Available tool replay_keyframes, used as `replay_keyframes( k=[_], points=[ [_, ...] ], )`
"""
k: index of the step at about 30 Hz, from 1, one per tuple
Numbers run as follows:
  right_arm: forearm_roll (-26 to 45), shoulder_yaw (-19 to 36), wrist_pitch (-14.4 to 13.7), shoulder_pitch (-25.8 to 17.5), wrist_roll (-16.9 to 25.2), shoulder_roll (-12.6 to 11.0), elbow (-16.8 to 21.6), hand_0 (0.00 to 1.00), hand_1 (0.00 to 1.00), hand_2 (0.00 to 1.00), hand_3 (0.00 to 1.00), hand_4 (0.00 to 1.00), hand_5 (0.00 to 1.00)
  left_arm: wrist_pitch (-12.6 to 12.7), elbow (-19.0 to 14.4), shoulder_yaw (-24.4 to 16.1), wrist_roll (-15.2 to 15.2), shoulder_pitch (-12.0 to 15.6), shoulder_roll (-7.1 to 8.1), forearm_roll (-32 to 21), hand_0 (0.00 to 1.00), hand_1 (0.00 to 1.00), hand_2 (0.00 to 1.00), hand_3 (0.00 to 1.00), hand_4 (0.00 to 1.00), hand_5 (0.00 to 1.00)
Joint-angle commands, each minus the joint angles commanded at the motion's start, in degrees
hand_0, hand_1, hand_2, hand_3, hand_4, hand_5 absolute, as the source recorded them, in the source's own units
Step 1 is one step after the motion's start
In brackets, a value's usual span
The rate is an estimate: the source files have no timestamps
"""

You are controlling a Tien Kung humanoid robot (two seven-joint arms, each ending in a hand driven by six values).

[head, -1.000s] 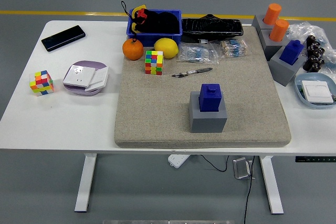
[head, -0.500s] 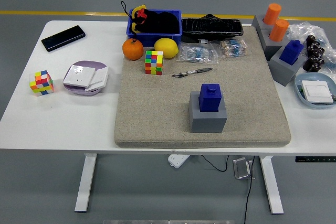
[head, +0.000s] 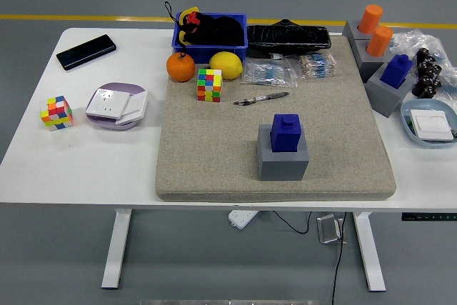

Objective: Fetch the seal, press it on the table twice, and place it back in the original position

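Scanning from the left, a black phone (head: 86,51) lies near the far corner of the white table (head: 93,169), with a small colour cube (head: 56,112) and a plate of white cards (head: 116,106) nearer the front. On the grey felt mat (head: 214,162) sit an orange (head: 181,66), a lemon (head: 226,65), a second colour cube (head: 209,85) and a pen (head: 260,98); further right, the blue seal (head: 285,133) stands upright in its grey holder (head: 283,155), towards the mat's front. At the right edge more holders carry two orange stamps (head: 374,30) and another blue stamp (head: 396,71). Neither robot hand is in view, so I cannot tell how their fingers stand. The seal sitting seated in its holder fits either end of the job: a seal waiting to be fetched, or one pressed twice and returned; no ink mark shows on the mat to settle it, so no next move can be named with confidence. Compared with the earlier frames, nothing differs: every object keeps its place and no arm has entered.
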Motion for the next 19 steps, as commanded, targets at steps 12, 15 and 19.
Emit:
replay_keyframes(
  k=[12,15,19],
  points=[
    [-0.1,-0.2,0.1,-0.2,-0.2,0.0,0.0,0.89,0.832,0.814,0.768,0.998,0.768,0.1,-0.1,-0.6,-0.1,-0.3,0.03,0.3,0.741,0.696,0.681,0.746,0.671,0.311],
    [-0.1,-0.2,0.2,-0.2,-0.2,0.0,0.0,0.89,0.829,0.81,0.765,0.998,0.758,0.2,0.0,-0.2,0.1,-0.2,0.02,0.1,0.742,0.695,0.68,0.746,0.671,0.311],
    [0.0,-0.5,0.2,0.0,-0.1,-0.2,0.1,0.89,0.829,0.81,0.765,0.998,0.758,0.2,0.0,-0.3,0.1,-0.1,0.07,0.0,0.742,0.695,0.68,0.746,0.671,0.311]
  ],
)
